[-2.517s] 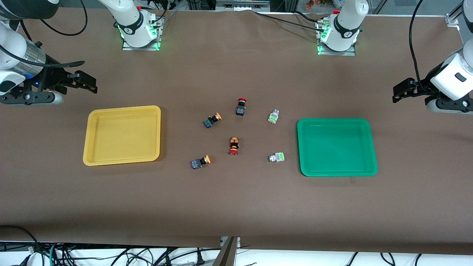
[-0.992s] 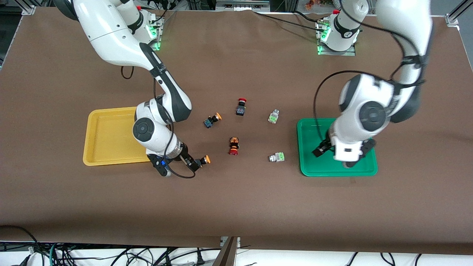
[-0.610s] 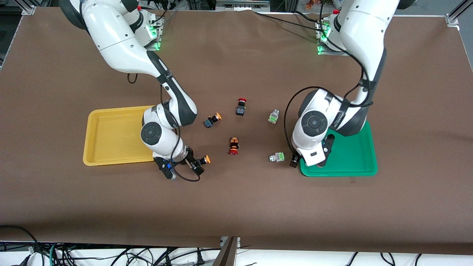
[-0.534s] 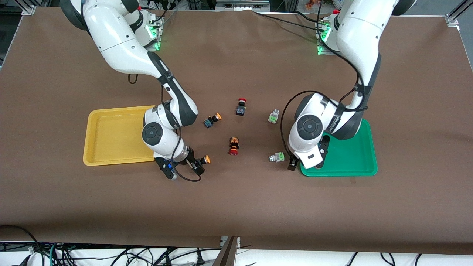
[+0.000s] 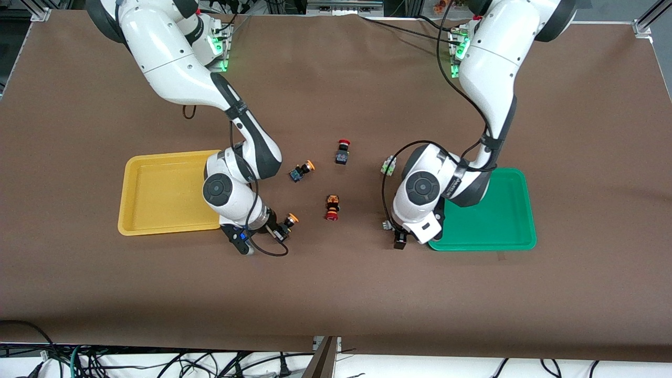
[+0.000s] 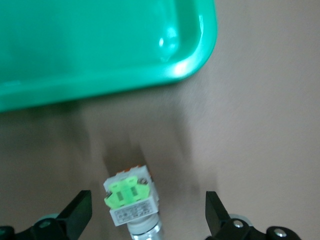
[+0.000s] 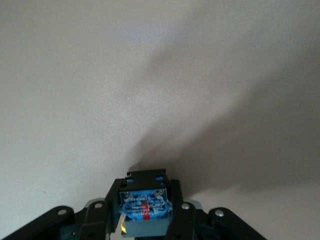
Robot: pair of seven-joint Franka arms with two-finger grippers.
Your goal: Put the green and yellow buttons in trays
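Note:
My right gripper (image 5: 280, 229) is shut on the black-and-blue body of a yellow button (image 5: 289, 219), beside the near corner of the yellow tray (image 5: 157, 194). The right wrist view shows the fingers clamping the body (image 7: 145, 207). My left gripper (image 5: 396, 232) is open, low over a green button (image 5: 387, 225) next to the green tray (image 5: 488, 210). In the left wrist view this button (image 6: 131, 197) lies between the spread fingers (image 6: 80, 210), untouched, with the tray's corner (image 6: 190, 65) close by. A second yellow button (image 5: 302, 171) and a second green button (image 5: 388, 165) lie farther from the front camera.
Two red-capped switches lie mid-table between the trays, one (image 5: 342, 152) farther from the front camera, one (image 5: 332, 207) nearer. Both trays hold nothing. Arm cables hang near both wrists.
Both arms swung in from the table's ends. The right gripper closed on the yellow button and shifted it slightly. The left gripper moved from over the green tray to over the green button.

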